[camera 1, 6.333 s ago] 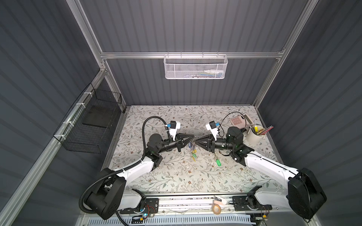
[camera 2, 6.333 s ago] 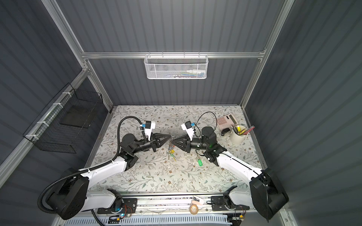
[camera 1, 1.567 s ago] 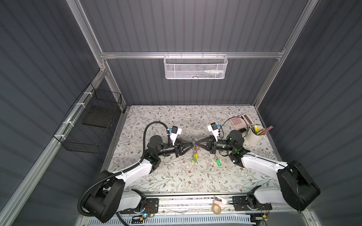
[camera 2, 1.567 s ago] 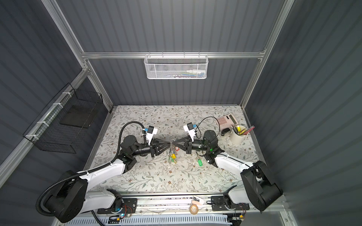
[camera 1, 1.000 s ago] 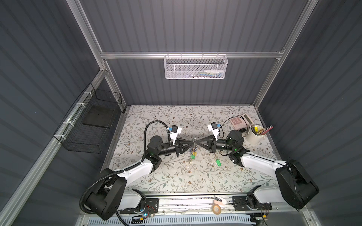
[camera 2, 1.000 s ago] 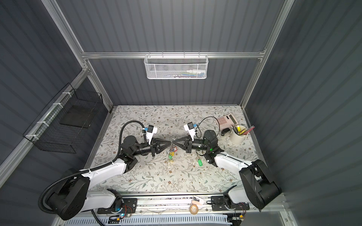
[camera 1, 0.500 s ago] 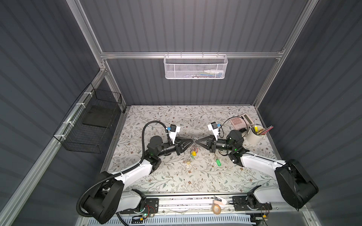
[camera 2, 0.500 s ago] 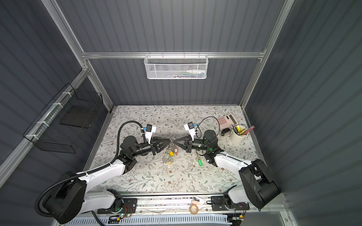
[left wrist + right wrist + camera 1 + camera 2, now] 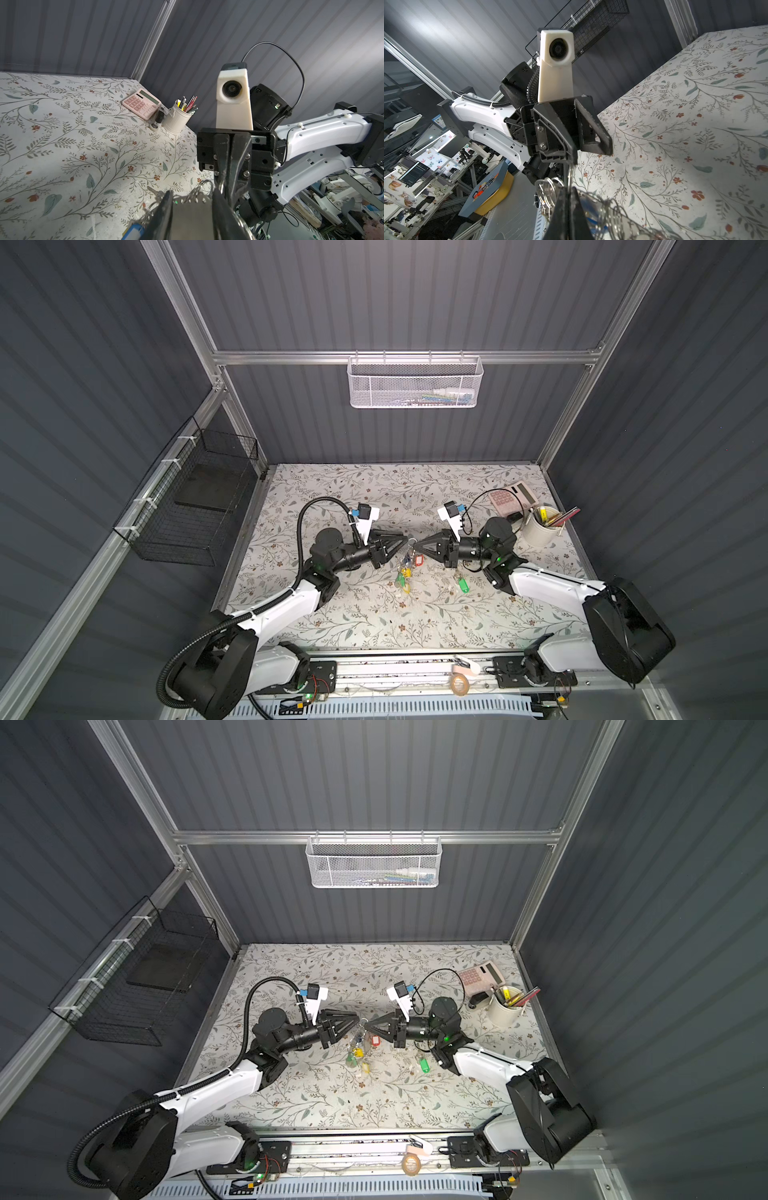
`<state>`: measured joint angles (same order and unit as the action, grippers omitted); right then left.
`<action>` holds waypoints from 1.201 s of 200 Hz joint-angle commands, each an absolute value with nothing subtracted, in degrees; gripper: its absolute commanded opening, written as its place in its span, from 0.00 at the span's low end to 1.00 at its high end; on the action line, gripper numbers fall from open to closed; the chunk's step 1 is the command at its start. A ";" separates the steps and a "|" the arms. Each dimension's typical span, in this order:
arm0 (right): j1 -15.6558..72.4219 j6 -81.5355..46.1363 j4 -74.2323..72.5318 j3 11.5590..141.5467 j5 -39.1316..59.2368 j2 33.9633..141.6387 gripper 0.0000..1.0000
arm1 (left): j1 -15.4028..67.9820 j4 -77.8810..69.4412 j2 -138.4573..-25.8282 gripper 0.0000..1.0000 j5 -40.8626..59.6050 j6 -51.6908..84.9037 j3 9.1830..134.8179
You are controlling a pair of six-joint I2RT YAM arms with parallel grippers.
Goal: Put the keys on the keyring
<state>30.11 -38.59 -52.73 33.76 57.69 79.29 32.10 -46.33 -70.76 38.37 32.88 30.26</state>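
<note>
The keyring [image 9: 409,558] is a thin grey loop strung with silver rings, keys and red, yellow and blue tags, hanging above the middle of the table in both top views. My right gripper [image 9: 416,546] is shut on its wire, which the right wrist view shows pinched between the jaws [image 9: 568,190]. My left gripper [image 9: 400,545] faces it tip to tip and stands open, with small rings [image 9: 204,184] of the bunch in the gap. The keys with the green tag [image 9: 462,584] lie on the table under the right arm, apart from both grippers.
A pink calculator [image 9: 509,497] and a white pencil cup [image 9: 540,526] stand at the back right. A black wire basket [image 9: 195,497] hangs on the left wall and a white mesh basket [image 9: 415,381] on the back wall. A tape roll [image 9: 459,684] sits on the front rail.
My left gripper's jaws have parted over the last second. The bunch now hangs from the right gripper and sags a little lower. The right arm has stayed put.
</note>
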 commanded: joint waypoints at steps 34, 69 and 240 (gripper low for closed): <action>30.31 -39.33 -56.58 34.54 58.61 79.74 0.00 | 31.81 -49.71 -71.51 0.31 44.97 30.48 30.63; 30.26 -39.29 -56.51 34.63 58.45 79.98 0.00 | 31.82 -51.66 -72.00 0.33 45.94 31.68 30.35; 30.38 -39.27 -56.34 34.76 58.64 80.31 0.00 | 31.98 -48.60 -70.35 0.30 42.55 30.37 29.97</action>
